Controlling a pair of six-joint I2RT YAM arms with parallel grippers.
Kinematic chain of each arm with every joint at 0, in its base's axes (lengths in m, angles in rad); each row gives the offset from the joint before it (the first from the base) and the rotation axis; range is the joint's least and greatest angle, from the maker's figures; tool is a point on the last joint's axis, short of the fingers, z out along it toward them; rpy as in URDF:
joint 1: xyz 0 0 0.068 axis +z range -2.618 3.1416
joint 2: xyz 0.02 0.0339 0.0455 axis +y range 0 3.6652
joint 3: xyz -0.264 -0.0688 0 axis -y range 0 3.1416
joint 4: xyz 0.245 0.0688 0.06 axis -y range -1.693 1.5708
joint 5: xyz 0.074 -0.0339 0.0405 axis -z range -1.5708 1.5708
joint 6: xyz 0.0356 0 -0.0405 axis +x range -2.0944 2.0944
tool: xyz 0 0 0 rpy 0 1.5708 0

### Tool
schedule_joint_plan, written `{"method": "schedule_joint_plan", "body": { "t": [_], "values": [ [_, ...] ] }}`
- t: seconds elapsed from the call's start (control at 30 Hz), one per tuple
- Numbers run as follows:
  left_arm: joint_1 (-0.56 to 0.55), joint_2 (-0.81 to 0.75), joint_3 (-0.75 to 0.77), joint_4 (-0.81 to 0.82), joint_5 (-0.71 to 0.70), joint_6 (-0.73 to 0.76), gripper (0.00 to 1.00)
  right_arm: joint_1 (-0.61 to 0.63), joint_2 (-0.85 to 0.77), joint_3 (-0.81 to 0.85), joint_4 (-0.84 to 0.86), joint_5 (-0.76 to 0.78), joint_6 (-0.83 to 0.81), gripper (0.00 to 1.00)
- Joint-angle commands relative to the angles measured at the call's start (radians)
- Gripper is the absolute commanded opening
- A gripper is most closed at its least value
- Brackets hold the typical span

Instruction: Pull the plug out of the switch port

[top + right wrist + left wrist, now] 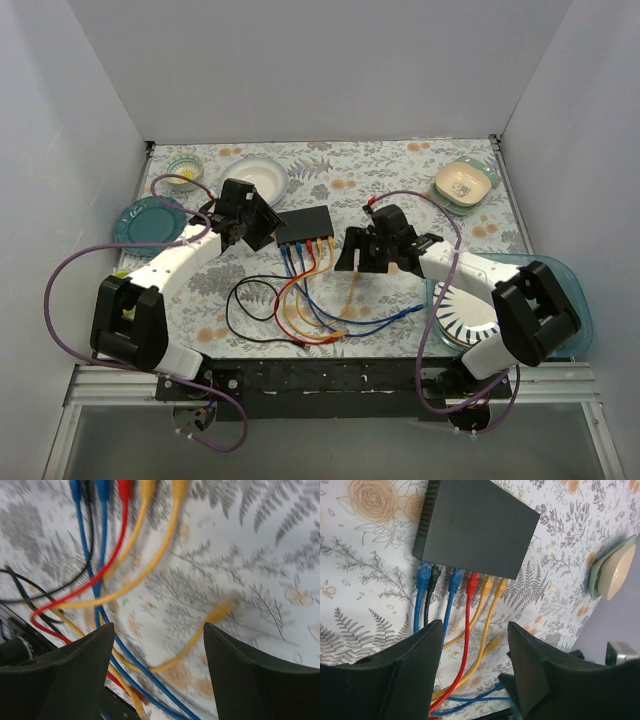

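The black switch [306, 225] lies flat mid-table and fills the top of the left wrist view [480, 525]. Six plugs sit in its front row: blue [423, 573], black, blue, red [472, 583] and two yellow [501, 586]. A loose yellow plug [220, 612] lies on the cloth, free of the switch, and also shows in the left wrist view [495, 642]. My left gripper [243, 218] [475, 630] is open and empty, just left of the switch. My right gripper [358, 255] [158, 630] is open and empty, above the cables near the loose yellow plug.
Coloured cables [300, 305] loop over the floral cloth toward the near edge; a loose blue plug [415, 310] lies at the right. A white bowl [255, 175], a teal plate [140, 222], a square beige bowl [466, 183] and stacked plates [465, 315] ring the work area.
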Motion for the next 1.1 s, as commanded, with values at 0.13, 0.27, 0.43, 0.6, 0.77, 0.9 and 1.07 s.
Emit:
{"method": "schedule_joint_plan", "body": {
  "t": [0.13, 0.27, 0.43, 0.6, 0.77, 0.9, 1.07],
  "values": [
    [0.002, -0.308, -0.196, 0.013, -0.022, -0.022, 0.53, -0.037, 0.166, 0.131, 0.237, -0.158, 0.227, 0.77],
    [-0.001, -0.345, -0.216, -0.007, -0.040, -0.003, 0.53, -0.040, 0.276, 0.175, 0.217, -0.215, 0.266, 0.74],
    [-0.001, -0.351, -0.239, -0.012, -0.034, -0.008, 0.53, -0.043, 0.310, 0.151, 0.254, -0.235, 0.317, 0.71],
    [-0.001, -0.338, -0.247, -0.010, -0.028, -0.014, 0.53, -0.043, 0.358, 0.146, 0.301, -0.273, 0.332, 0.59],
    [-0.001, -0.310, -0.239, 0.002, -0.023, -0.011, 0.52, -0.041, 0.346, 0.096, 0.300, -0.301, 0.305, 0.35],
    [-0.001, -0.275, -0.227, 0.028, -0.017, -0.011, 0.52, -0.041, 0.284, -0.053, 0.310, -0.296, 0.254, 0.31],
    [-0.001, -0.210, -0.212, 0.053, 0.010, -0.011, 0.52, -0.041, 0.218, -0.151, 0.301, -0.286, 0.217, 0.27]
  ]
}}
